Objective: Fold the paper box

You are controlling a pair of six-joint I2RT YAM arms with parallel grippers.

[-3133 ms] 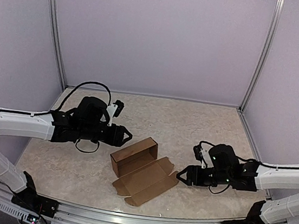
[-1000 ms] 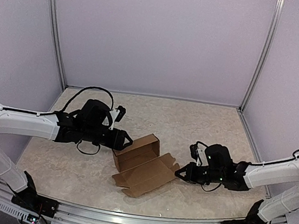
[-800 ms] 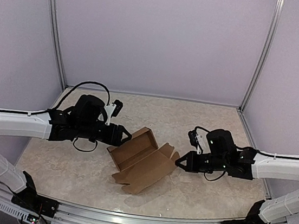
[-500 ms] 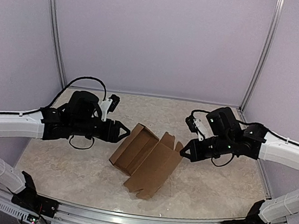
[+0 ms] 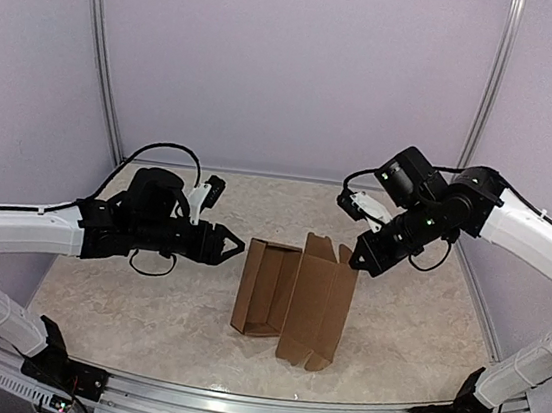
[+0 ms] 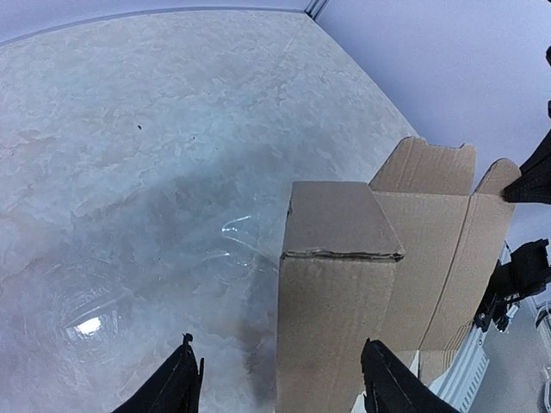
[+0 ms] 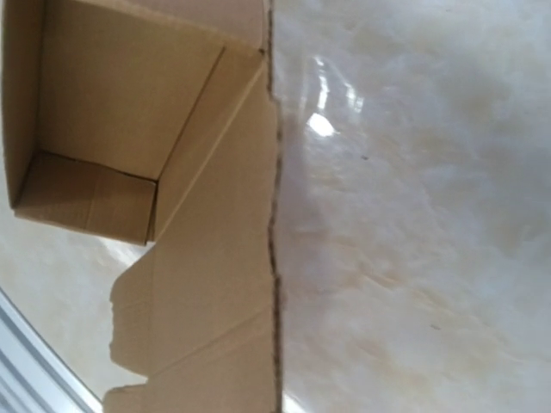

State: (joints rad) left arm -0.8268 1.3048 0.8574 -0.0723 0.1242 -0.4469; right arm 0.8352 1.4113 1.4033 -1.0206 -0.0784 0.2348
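The brown paper box [image 5: 268, 288] stands on end in the middle of the table, its open tray facing the camera. Its lid flap [image 5: 321, 298] hangs beside it on the right. My right gripper [image 5: 354, 260] is shut on the lid's upper right corner and holds it up. Its fingers do not show in the right wrist view, only the lid's edge [image 7: 274, 258] and the tray's inside [image 7: 120, 103]. My left gripper [image 5: 236, 247] is open at the box's upper left. In the left wrist view the box's long side wall [image 6: 340, 301] lies between the spread fingertips [image 6: 182, 385].
The marbled tabletop [image 5: 143, 301] is bounded by lilac walls with metal corner posts [image 5: 103, 54]. A metal rail [image 5: 251, 410] runs along the near edge, with both arm bases at its corners.
My right arm has risen and swung back, pulling the lid up, so the box went from lying flat to standing on end. The left gripper stayed open beside it.
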